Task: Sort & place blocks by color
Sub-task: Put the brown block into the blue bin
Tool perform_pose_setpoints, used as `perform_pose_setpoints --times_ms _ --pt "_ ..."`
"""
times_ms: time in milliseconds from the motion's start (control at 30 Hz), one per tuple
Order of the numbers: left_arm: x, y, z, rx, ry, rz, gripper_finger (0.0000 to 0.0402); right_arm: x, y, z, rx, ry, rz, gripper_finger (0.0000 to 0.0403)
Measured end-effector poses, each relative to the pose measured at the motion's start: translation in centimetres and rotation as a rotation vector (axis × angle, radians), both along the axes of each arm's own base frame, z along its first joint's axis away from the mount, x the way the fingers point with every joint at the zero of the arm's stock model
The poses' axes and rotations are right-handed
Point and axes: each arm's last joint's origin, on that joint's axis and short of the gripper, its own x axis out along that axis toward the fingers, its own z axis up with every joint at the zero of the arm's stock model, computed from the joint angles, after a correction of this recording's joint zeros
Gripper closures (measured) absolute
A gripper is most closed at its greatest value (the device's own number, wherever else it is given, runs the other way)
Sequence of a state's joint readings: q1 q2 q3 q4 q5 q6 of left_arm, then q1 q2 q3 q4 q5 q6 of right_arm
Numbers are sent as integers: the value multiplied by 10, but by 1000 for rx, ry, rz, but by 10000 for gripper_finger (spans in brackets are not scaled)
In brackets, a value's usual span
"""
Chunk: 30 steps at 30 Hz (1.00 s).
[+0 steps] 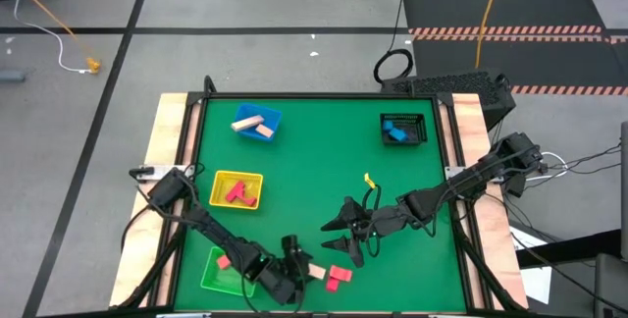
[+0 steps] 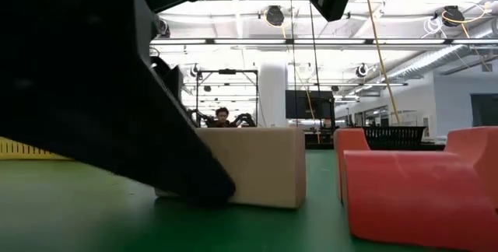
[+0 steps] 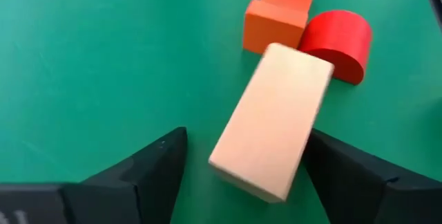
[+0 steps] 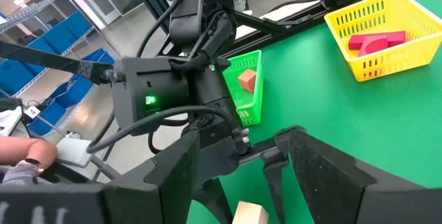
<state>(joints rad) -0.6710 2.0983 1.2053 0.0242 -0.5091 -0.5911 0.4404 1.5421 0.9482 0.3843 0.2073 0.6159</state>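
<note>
A tan wooden bar [image 3: 273, 120] lies flat on the green table near its near edge, also seen in the high view as the tan bar [image 1: 316, 272]. My left gripper [image 3: 245, 141] is open, low over the table, one finger on each side of the bar. Just beyond the bar lie an orange-red block [image 3: 273, 23] and a red half-round block [image 3: 338, 41]. My right gripper [image 1: 343, 228] is open and holds nothing. It hovers over the table's middle, farther from the near edge than the bar, and faces the left gripper [image 4: 207, 120]. My left gripper has one finger [image 3: 331, 162] right beside the tan bar's long side [image 3: 307, 148]. I cannot tell whether it touches. The bar lies flat on the table.
A green tray [image 1: 218, 277] with an orange block lies at the near left. A yellow tray [image 1: 221, 183] holds red and pink blocks. A blue tray [image 1: 272, 115] at the far left holds tan blocks. A black mesh basket [image 1: 417, 122] at the far right holds a blue block.
</note>
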Motion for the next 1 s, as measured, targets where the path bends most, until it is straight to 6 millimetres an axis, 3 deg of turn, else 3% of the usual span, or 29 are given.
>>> perform_pose_setpoints --times_ms 333,533,733,867,1000 --pt "5 4 6 56 -10 -93 268 0 0 0 0 0 0 188" --pt "4 21 32 21 66 -125 268 0 0 0 0 0 0 188" --pt "-6 49 74 96 107 -115 266 0 0 0 0 0 0 188" --pt "-20 74 95 183 137 -56 258 0 0 0 0 0 0 188" --pt "-39 113 107 250 184 68 265 0 0 0 1 -3 0 188"
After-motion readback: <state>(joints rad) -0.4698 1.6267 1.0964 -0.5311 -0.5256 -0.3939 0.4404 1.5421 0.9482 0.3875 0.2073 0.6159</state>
